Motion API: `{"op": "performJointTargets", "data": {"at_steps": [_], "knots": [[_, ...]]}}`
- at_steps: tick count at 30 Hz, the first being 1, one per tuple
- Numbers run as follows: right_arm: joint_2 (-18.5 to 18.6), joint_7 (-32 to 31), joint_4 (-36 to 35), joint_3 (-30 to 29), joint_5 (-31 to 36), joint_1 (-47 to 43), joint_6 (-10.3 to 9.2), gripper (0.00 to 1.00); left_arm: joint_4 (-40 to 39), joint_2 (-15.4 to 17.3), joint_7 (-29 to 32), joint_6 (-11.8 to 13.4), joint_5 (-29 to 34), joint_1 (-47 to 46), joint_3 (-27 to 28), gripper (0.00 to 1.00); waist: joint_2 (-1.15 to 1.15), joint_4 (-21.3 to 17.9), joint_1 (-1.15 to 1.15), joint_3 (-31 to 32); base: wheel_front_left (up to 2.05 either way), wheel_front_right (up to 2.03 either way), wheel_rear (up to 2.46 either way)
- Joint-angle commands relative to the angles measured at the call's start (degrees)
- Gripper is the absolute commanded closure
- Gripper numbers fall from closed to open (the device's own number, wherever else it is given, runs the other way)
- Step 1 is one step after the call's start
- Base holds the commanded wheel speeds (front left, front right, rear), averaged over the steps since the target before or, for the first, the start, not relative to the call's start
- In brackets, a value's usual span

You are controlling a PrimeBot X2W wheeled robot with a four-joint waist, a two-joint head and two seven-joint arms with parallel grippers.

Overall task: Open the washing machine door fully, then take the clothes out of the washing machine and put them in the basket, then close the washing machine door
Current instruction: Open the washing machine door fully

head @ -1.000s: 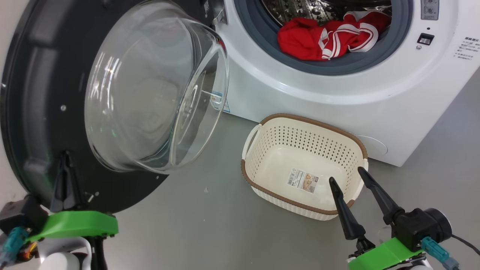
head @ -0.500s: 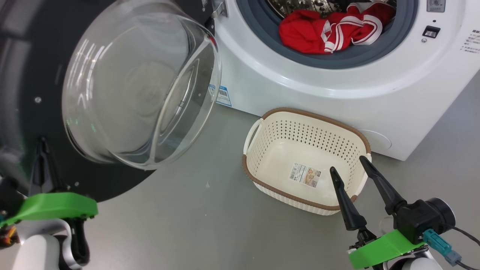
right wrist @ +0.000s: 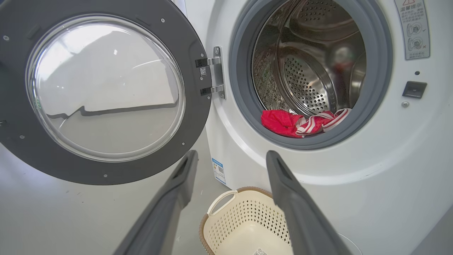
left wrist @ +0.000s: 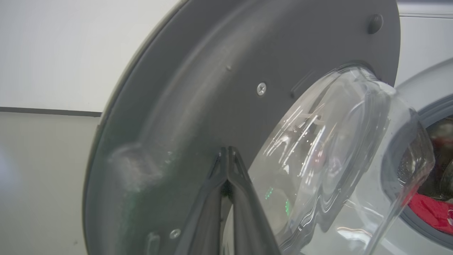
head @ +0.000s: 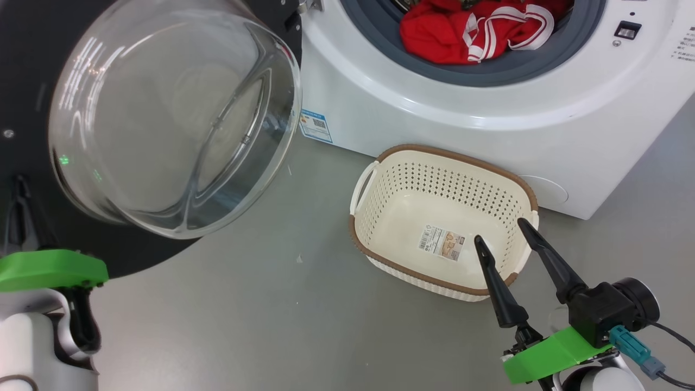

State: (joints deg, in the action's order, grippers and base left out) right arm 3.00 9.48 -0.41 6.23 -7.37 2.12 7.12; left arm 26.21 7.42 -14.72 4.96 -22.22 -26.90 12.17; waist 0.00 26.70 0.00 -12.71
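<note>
Washing machine door (head: pixel 163 125): swung open to the left of the drum mouth, hung on its metal hinge (right wrist: pixel 217 74), clear glass bowl bulging toward the near side, black rim low over the floor.
Washing machine (head: pixel 434 108): far right, white front, mouth open, grey rubber ring (head: pixel 488 76) around the perforated steel drum (right wrist: pixel 311 71).
Clothes (head: pixel 450 32): red with white stripes, bunched inside the drum at its near lip, resting against the rubber ring.
Basket (head: pixel 450 157): on the grey floor (head: pixel 271 315), just near of the machine's front and right of the door, with a paper sticker (head: pixel 441 244) on its bottom.
Left tool (left wrist: pixel 227 152): narrow, fingers pressed together tip to tip, holding nothing, tips at the door's dark inner ring by its low left part; touching it or just short of it, cannot tell.
Right tool (head: pixel 499 231): wide, fingers well apart, holding nothing, raised over the basket's near right corner, pointing toward the machine.
</note>
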Motion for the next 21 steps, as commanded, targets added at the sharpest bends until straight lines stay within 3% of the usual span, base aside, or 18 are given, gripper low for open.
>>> {"op": "performJointTargets", "data": {"at_steps": [1,10,18,19,21], "knots": [[-0.1,-0.2,-1.8,1.5,0.2,1.8,0.36,0.00,-0.2,3.1,-0.3,-0.3,0.5,-2.1,3.3,1.00,0.00,-0.2,0.00,-0.2,0.00,0.00,0.00],[-0.1,-0.4,-2.0,1.6,0.2,1.9,0.36,0.00,3.0,2.4,-0.3,-2.4,3.1,-4.3,7.0,1.00,0.00,-0.7,0.00,-0.6,0.00,0.00,0.00],[-0.1,0.4,-0.9,2.0,-0.9,2.1,0.36,0.00,0.1,0.8,-0.3,-4.6,4.7,-3.6,9.8,1.00,0.00,-1.6,0.00,0.5,0.00,0.00,0.00],[-0.1,0.6,-0.7,2.1,-1.1,2.1,0.36,0.00,-1.0,0.5,-0.3,-4.9,5.0,-3.1,10.2,0.89,0.00,-1.7,0.00,0.7,0.00,0.00,0.00],[-0.1,0.9,-0.3,2.2,-1.5,2.0,0.36,0.00,-3.6,-0.3,-0.3,-5.8,5.2,-2.2,11.0,0.55,0.00,-2.0,0.00,1.1,0.00,0.00,0.00]]}}
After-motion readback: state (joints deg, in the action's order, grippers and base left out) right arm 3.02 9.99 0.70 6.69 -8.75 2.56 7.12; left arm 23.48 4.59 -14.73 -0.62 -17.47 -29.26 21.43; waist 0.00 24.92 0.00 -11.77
